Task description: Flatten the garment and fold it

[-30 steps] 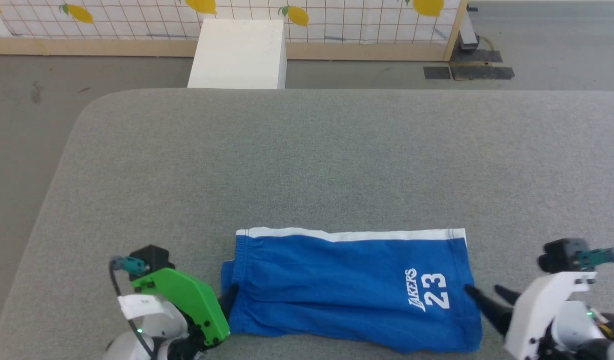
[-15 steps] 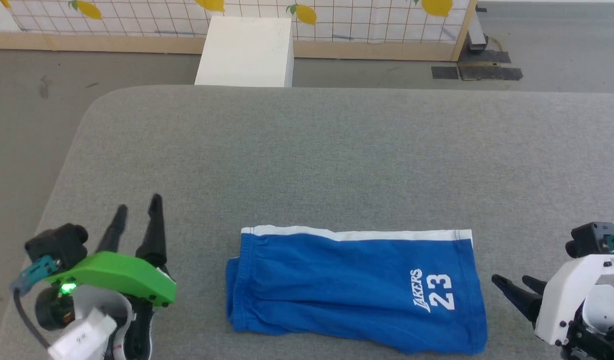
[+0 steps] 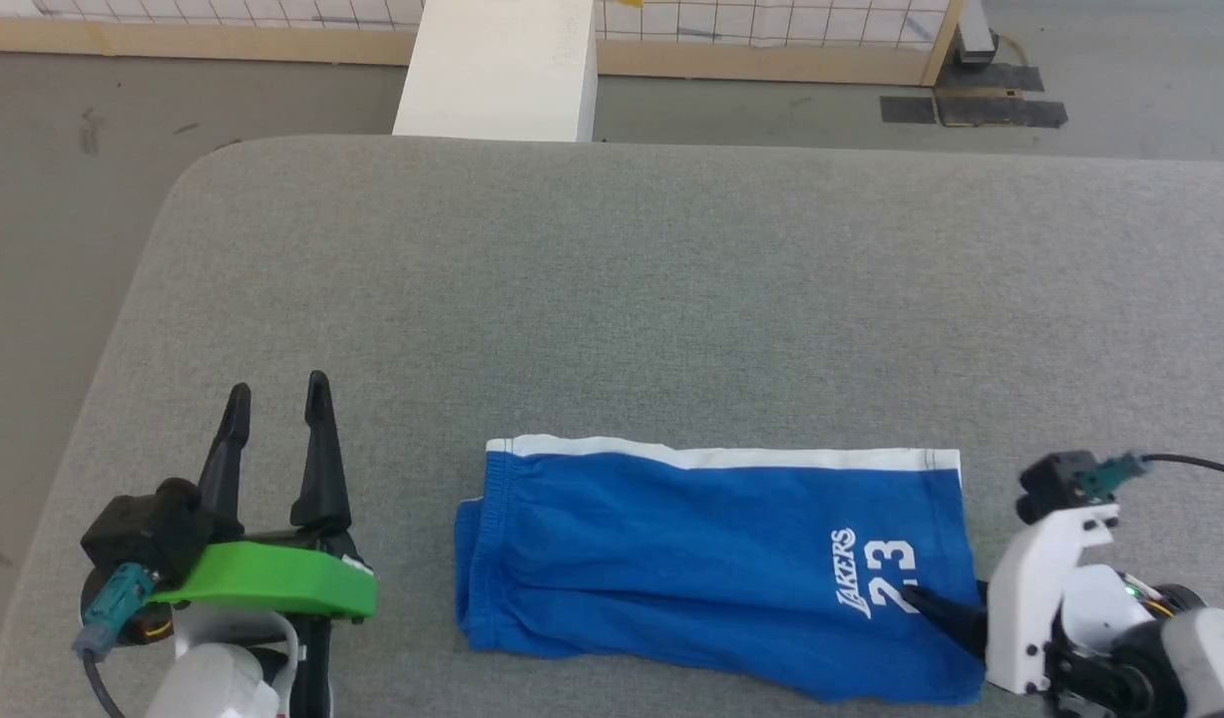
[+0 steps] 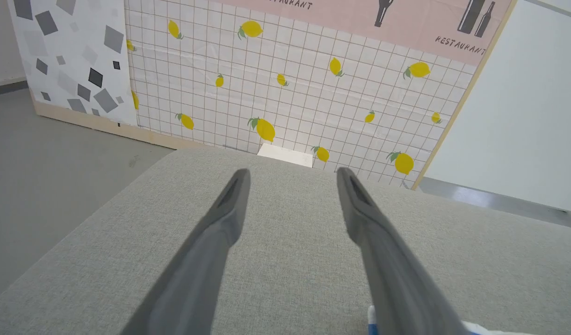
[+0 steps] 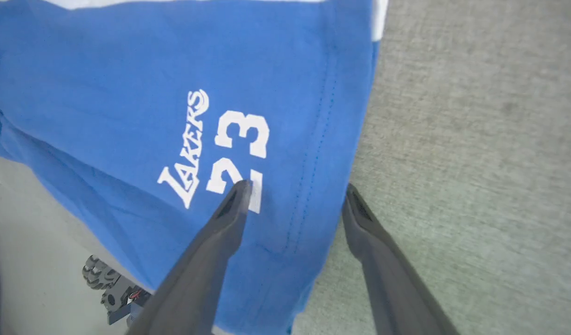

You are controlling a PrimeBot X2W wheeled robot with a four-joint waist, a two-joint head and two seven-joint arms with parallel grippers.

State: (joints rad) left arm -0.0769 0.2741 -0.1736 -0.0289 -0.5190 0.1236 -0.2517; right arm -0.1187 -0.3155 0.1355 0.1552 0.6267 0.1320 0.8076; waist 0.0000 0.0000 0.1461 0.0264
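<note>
The garment [image 3: 691, 558], royal-blue shorts with a white stripe along the far edge, lies flat near the front of the grey table [image 3: 612, 299], waistband to the left and leg hem to the right. My right gripper [image 3: 943, 603] is open at the hem. In the right wrist view the right gripper [image 5: 295, 187] straddles the hem of the garment [image 5: 127, 70], one finger over the white "23", the other over bare table. My left gripper [image 3: 279, 385] stands open left of the waistband, apart from the cloth, fingers pointing away. The left gripper [image 4: 292, 173] holds nothing.
A white box [image 3: 497, 65] stands on the floor past the table's far edge, in front of a lemon-print partition [image 4: 290, 93]. The table's rounded left corner [image 3: 188, 179] drops to grey floor. Dark floor mats [image 3: 971, 105] lie at the far right.
My left gripper has drawn off the waistband end and swung left, fingers now pointing away. My right gripper backed off the hem, then came back over the "23". The camera tilted slightly.
</note>
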